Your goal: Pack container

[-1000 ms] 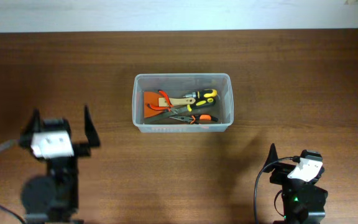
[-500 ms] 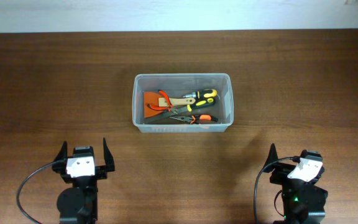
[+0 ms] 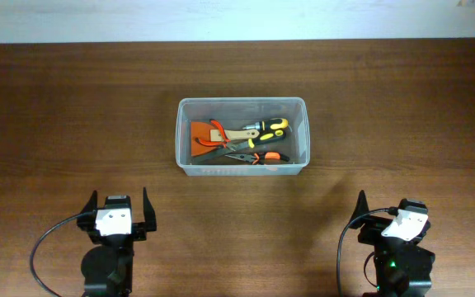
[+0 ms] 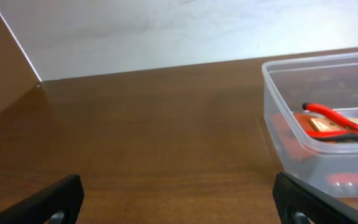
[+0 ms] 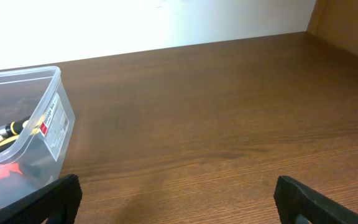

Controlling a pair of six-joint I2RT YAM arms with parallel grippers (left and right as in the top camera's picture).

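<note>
Clear plastic container (image 3: 242, 171): shallow and rectangular with rounded corners. It stands at the middle of the table (image 3: 402, 107), ahead of both arms and well apart from each.
Contents: orange scraper (image 3: 200, 132) at the left end, with red-handled pliers (image 3: 215, 137) lying across it. A yellow-and-black screwdriver (image 3: 270, 127) lies towards the right, and an orange-and-black tool (image 3: 267, 157) along the near wall. All sit below the rim, as far as the overhead view shows.
Left gripper (image 3: 119, 198): fingers spread wide with nothing between them. It sits low at the near edge, left of the container.
Right gripper (image 5: 176, 202): fingers likewise wide apart and empty. It sits at the near edge, right of the container.
Loose items: none visible on the table in any view.
Step in hand (judged): packing appears complete, with both arms parked clear.
Doing it well: hold both grippers low and back from the bin so no finger catches its thin wall. Check that no handle rides over the rim — the screwdriver's end lies closest to the far right corner. Should another item come, lower it from above into the bare space along the far wall, towards the left. Do not push it in from the side — the light bin would likely slide.
</note>
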